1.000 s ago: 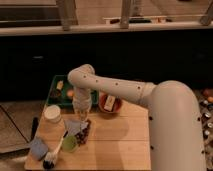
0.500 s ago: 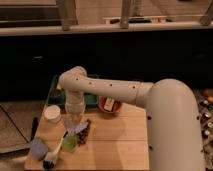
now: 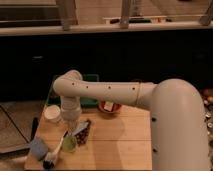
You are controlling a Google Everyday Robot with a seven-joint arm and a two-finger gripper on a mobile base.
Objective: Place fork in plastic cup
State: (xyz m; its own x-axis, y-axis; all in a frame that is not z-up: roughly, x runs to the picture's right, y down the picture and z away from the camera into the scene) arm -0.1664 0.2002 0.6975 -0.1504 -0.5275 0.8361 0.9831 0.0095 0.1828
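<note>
The gripper point(image 3: 70, 127) hangs just above the plastic cup point(image 3: 69, 144), right of the brush point(image 3: 53, 155).

Wooden table point(image 3: 115, 145) holds 1 white round tub point(image 3: 52, 113) at its left edge, 1 orange-red bowl point(image 3: 109, 107) near the back, a green tray point(image 3: 90, 101) behind, 1 dark beaded object point(image 3: 83, 132), a white-handled black-bristled brush point(image 3: 52, 157), and 1 blue sponge point(image 3: 38, 147) front-left.

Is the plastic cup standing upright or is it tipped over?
Upright: the plastic cup stands on the wooden table with its open mouth facing up. The end effector is directly above it.
</note>
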